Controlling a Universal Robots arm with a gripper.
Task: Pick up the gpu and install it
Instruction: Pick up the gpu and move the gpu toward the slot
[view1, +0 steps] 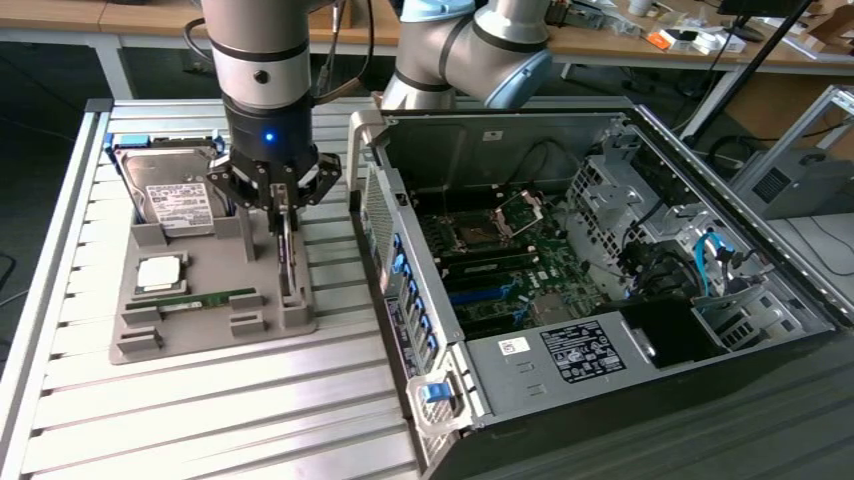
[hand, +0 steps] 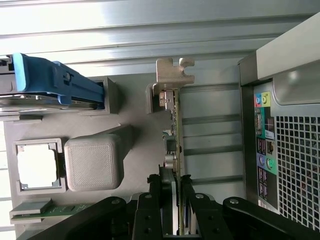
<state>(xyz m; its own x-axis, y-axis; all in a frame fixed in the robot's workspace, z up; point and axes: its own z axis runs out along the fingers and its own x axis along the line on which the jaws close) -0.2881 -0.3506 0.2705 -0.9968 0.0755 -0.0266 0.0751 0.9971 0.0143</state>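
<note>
Gripper jaws drawn narrow, one finger against each face of the gpu, clamping the card edge-on (its metal bracket sits at the end far from the fingers). The gpu stands upright in a slot of the grey holder tray, on the side nearest the open computer case. Hard drive, processor and RAM stick occupy the tray's other seats, on the slatted table.

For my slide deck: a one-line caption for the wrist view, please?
Gripper closed on the gpu, standing on edge in the grey tray, beside the PC case.
</note>
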